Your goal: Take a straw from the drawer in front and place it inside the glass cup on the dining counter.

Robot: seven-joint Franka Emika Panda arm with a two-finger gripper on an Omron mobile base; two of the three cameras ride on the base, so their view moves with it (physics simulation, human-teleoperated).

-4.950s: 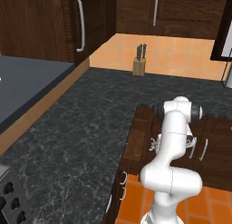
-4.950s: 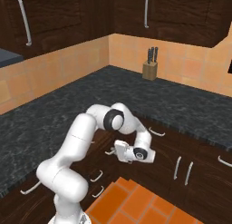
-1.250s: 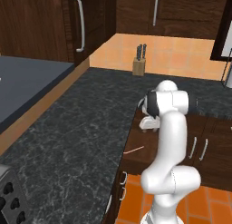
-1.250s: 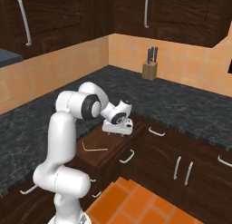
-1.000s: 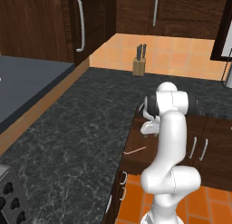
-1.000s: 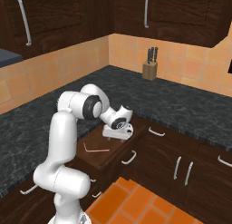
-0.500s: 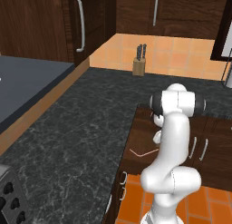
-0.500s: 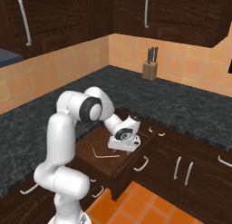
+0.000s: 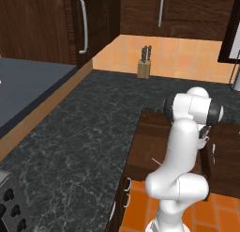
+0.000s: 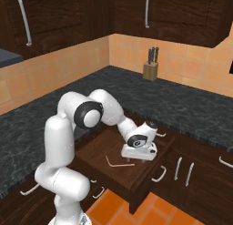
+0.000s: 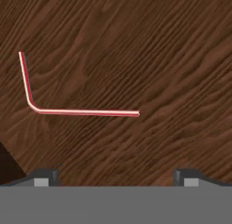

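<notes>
Inside the pulled-out drawer (image 10: pixel 136 174), the straw (image 11: pixel 68 110) lies flat on the wooden floor, bent into an L, and my gripper (image 10: pixel 139 152) hangs just above that floor, beside the straw's long end and clear of it. My jaws stand wide and hold nothing. The drawer juts out from under the black speckled worktop (image 10: pixel 191 105), where a knife block (image 10: pixel 150 69) stands by the back wall.

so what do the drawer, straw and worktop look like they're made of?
Drawer: dark brown wood, visible grain, matte.
Straw: thin red-and-white tube, probably plastic or paper; can't tell which.
Worktop: black speckled stone, granite-like, slight sheen.
</notes>
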